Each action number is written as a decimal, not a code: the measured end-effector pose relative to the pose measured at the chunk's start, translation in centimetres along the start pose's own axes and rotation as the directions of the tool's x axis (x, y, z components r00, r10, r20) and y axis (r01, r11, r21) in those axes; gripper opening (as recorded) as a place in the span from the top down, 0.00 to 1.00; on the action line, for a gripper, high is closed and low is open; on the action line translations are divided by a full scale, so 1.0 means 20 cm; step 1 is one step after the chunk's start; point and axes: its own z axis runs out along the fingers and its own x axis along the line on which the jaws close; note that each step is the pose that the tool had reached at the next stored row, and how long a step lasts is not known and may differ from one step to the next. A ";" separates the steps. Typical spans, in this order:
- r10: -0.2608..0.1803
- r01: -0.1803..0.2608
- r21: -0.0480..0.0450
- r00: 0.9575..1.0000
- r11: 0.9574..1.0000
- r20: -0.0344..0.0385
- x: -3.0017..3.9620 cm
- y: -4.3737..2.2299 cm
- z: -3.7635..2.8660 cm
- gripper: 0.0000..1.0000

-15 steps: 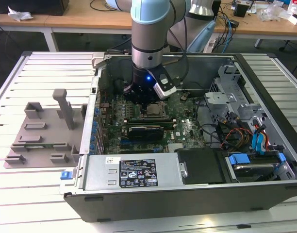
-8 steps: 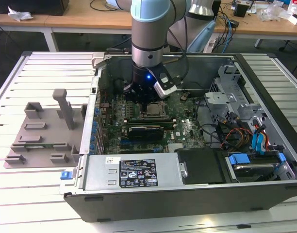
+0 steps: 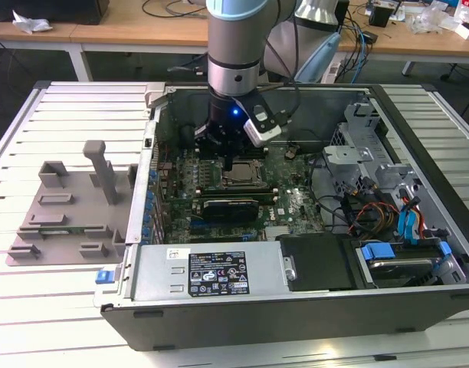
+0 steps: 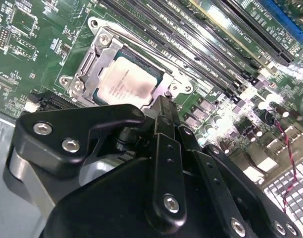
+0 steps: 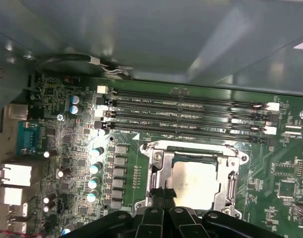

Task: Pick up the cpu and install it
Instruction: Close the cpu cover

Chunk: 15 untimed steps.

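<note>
Black tool (image 4: 164, 106) body sits closest to the lens in both wrist views, linkages and screws up front, fingertips pressed together with nothing between them. The tips hang just over the near edge of the cpu (image 4: 126, 82), and whether they touch it is hard to tell.

The cpu lies flat inside the metal socket frame (image 5: 156, 168) on the motherboard (image 5: 82, 148), silvery top up, square to the frame. In the first wrist view it (image 5: 197, 183) sits in the same frame, beside the memory slots (image 5: 191, 116). So the pick and the placing look done; judging from this, the chip is seated or nearly so.

What is left, as far as shown: the frame looks open around the chip, so locking it down may remain, though I can't confirm.

Hidden: the near side of the socket is cut off by the tool in both wrist views. In the exterior view the arm (image 3: 234, 54) covers part of the computer case (image 3: 296, 307); the gray fixture (image 3: 66, 207) rests on the surface (image 3: 35, 307) at the exterior view's left.
</note>
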 end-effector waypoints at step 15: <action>0.000 0.000 0.000 1.000 1.000 -0.001 -0.186 -0.019 -0.019 0.89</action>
